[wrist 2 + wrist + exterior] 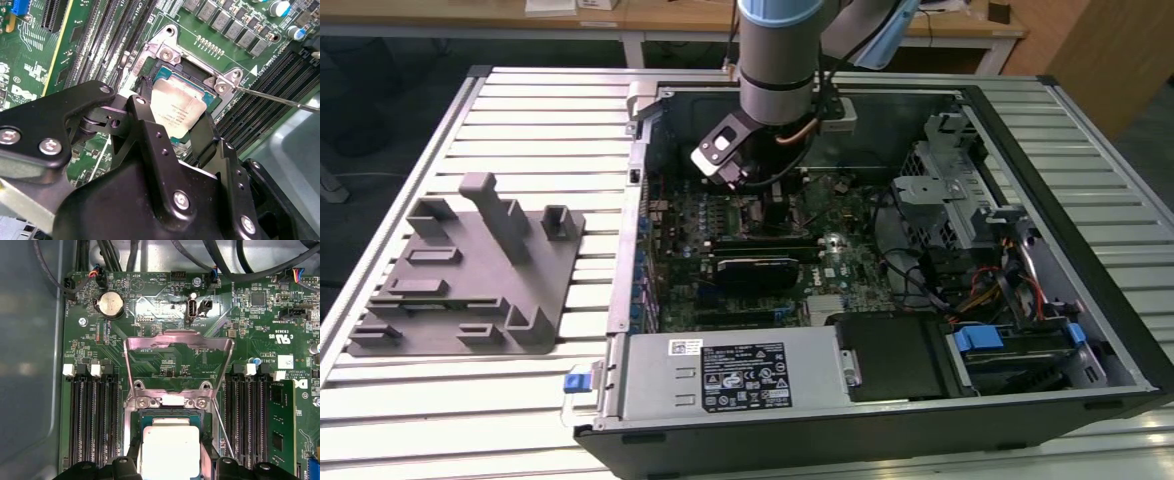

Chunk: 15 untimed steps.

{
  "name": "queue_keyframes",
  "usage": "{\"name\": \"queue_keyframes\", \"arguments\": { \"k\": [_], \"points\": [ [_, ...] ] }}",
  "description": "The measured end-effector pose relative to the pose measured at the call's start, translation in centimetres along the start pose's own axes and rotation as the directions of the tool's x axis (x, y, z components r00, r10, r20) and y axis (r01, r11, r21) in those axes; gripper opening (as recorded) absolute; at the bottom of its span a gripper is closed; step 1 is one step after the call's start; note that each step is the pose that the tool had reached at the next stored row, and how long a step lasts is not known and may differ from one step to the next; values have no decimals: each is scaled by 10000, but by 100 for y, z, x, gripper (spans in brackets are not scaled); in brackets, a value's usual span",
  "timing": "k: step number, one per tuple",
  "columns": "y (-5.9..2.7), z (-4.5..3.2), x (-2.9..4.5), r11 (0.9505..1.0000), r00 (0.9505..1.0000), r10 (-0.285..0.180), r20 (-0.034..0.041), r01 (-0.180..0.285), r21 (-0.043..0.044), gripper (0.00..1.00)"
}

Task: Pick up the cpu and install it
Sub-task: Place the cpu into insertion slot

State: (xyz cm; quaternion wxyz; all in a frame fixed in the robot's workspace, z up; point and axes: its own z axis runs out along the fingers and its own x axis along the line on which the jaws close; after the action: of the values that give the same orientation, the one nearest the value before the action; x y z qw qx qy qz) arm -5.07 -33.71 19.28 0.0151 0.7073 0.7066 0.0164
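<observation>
The cpu (pixel 181 111) is a small square chip with a silvery top and a thin green rim. It hangs level, just over the open motherboard socket (pixel 207 82), with my gripper (pixel 175 119) shut on it. A black finger (pixel 145 120) presses on each of two opposite edges. In the first wrist view the cpu (pixel 170 449) covers most of the socket's teal bed, and the gripper (pixel 171 462) holds it from both sides. The socket's metal load plate (pixel 178 346) stands flipped open behind it. In the exterior view the gripper (pixel 744 186) reaches down into the open computer case (pixel 1067 330).
A thin lever rod (pixel 280 98) sticks out beside the socket. Memory slots (pixel 92 425) run along both sides of it. In the exterior view a grey plastic holder block (pixel 467 270) sits on the slatted table, left of the case. The power supply (pixel 734 372) and drive cage (pixel 961 200) crowd the case.
</observation>
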Motion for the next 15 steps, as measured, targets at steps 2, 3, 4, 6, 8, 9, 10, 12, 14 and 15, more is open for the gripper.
{"name": "queue_keyframes", "arguments": {
  "k": [2,3,4,6,8,9,10,12,14,15],
  "points": [
    [2,2,0,10000,10000,17,-1,-17,-1,54],
    [3,3,0,10000,10000,27,0,-27,-1,54],
    [3,4,0,10000,10000,39,0,-39,-2,54],
    [3,5,0,10000,10000,46,1,-46,-1,54],
    [9,10,0,10000,10000,65,1,-65,-2,54],
    [10,10,0,10000,10000,68,1,-68,-2,54],
    [10,10,0,10000,10000,69,2,-69,-1,54],
    [10,10,0,10000,10000,70,1,-70,-2,54],
    [10,10,0,10000,10000,69,2,-69,-1,54],
    [10,11,0,10000,10000,70,1,-70,-2,54]
  ]
}}
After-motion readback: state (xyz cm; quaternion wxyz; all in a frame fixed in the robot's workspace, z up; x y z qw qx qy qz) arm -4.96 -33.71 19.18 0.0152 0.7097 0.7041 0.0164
